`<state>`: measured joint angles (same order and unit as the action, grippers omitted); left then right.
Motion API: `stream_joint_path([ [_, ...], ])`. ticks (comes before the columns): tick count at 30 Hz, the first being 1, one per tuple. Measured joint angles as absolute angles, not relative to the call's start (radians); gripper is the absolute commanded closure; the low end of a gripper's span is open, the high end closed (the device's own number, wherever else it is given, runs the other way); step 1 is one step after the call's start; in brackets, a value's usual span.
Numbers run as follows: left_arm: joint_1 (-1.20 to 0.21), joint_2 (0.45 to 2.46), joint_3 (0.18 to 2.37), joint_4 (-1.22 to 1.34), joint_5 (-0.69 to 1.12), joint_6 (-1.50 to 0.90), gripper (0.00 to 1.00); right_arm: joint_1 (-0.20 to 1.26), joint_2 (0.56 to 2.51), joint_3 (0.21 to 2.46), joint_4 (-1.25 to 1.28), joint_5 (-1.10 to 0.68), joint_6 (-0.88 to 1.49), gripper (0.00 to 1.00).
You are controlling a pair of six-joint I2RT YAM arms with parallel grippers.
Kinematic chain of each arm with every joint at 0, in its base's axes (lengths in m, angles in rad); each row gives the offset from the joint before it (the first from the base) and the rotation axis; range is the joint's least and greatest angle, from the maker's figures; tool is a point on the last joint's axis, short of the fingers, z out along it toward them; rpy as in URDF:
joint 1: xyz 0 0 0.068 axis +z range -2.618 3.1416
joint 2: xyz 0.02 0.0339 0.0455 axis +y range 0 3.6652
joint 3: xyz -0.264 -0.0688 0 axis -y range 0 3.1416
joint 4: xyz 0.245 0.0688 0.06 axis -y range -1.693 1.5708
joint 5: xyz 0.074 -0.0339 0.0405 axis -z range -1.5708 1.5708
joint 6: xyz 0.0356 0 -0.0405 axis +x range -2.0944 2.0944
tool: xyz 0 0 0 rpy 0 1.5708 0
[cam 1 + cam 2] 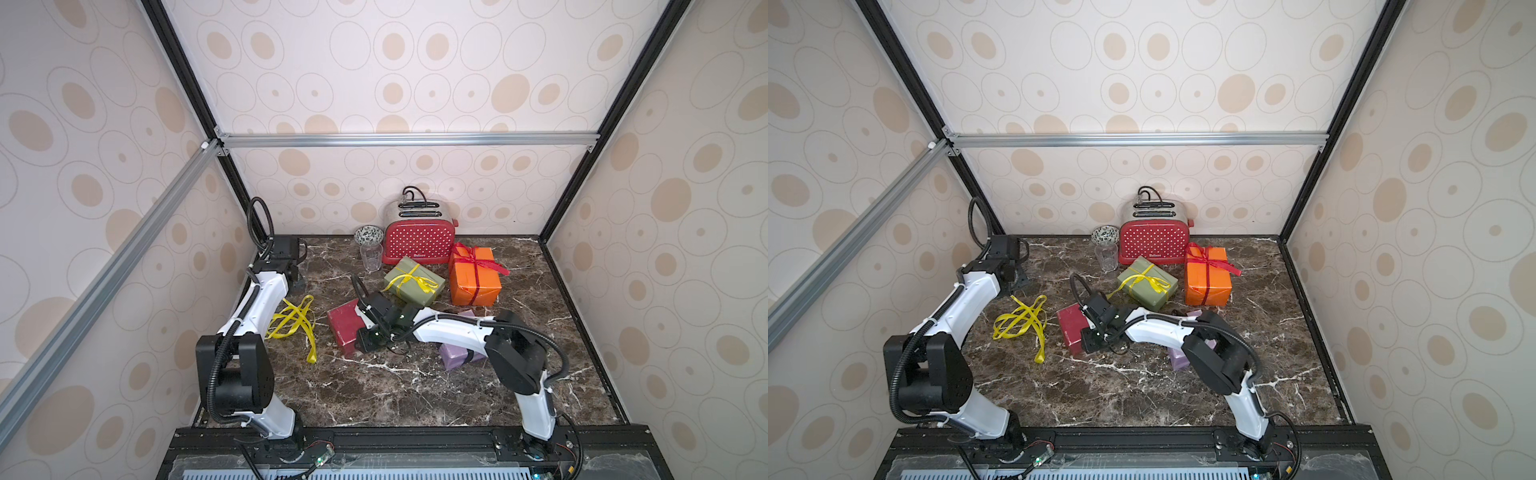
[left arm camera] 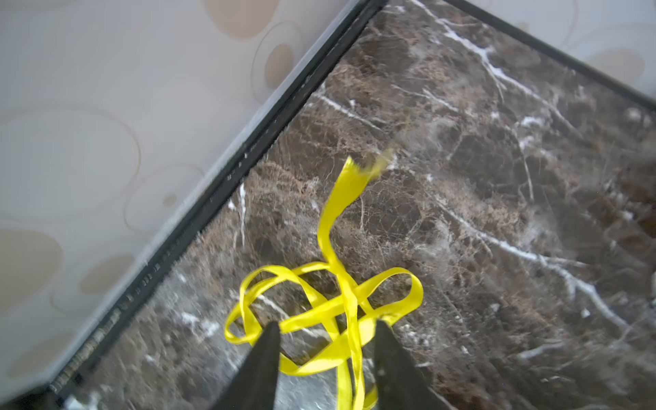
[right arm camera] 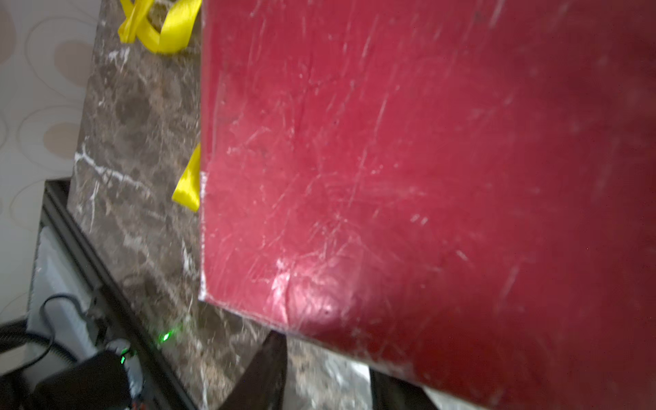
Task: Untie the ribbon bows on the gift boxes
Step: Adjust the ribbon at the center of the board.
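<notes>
Left gripper: fingers well apart, clamping nothing. The loose bright yellow satin ribbon lies slack on the brown marble tabletop under it, at 9 o'clock of the bare dark red paper-wrapped box. Right gripper: part open at that box's edge, can't tell if it grips. Likely next target is the dark red box; the yellow bow on the olive green box is near, at 1 o'clock of the right gripper. Box long axis runs 10-to-4. Right arm is nearer. The red bow on the orange box sits at 3 o'clock of the olive one.
</notes>
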<state>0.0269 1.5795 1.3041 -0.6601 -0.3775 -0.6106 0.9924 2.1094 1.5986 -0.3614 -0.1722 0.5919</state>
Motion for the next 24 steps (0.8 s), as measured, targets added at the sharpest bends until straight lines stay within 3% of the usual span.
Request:
stream_joint_path([
  [4,0.037,1.53,1.28,-0.671,-0.381,-0.645,0.01,0.974,2.247,1.825,-0.413,-0.125,0.586,0.59],
  [17,0.03,1.271,1.201,-0.643,-0.258,-0.736,0.01,0.867,2.639,2.452,-0.424,-0.077,0.627,0.47],
  [24,-0.019,1.262,1.188,-0.611,-0.181,-0.745,0.01,0.865,2.65,2.499,-0.427,-0.074,0.595,0.45],
])
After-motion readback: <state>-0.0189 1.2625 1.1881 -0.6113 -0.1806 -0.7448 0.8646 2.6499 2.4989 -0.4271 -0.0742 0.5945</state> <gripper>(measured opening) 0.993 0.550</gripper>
